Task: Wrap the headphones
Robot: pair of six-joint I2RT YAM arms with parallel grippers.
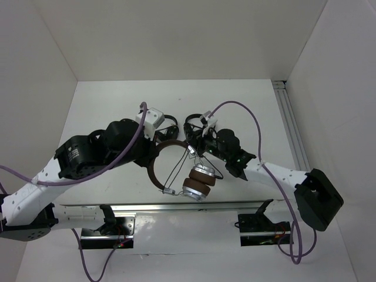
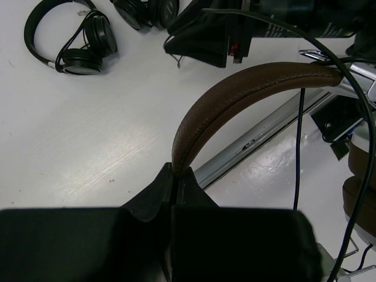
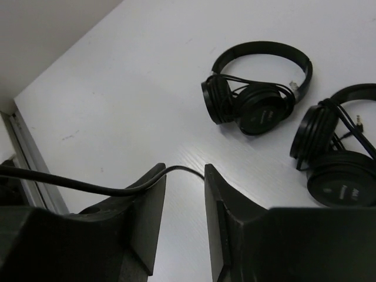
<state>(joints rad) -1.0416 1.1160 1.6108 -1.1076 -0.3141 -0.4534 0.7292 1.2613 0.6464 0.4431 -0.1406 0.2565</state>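
Pinching the brown headband of the headphones edge-on in the left gripper, closing both jaws fully on the padding and keeping its arch out beyond the tips. Holding the right gripper narrowly parted, letting the thin black cable run across the gap without clearly nipping it. Facing two black headphones lying on the table beyond those jaws.

The headphones were between the grippers, up above the table. The left gripper was on the headband's left side. The cable crossed between the right gripper's fingers. Two smaller headsets lay behind, side by side.
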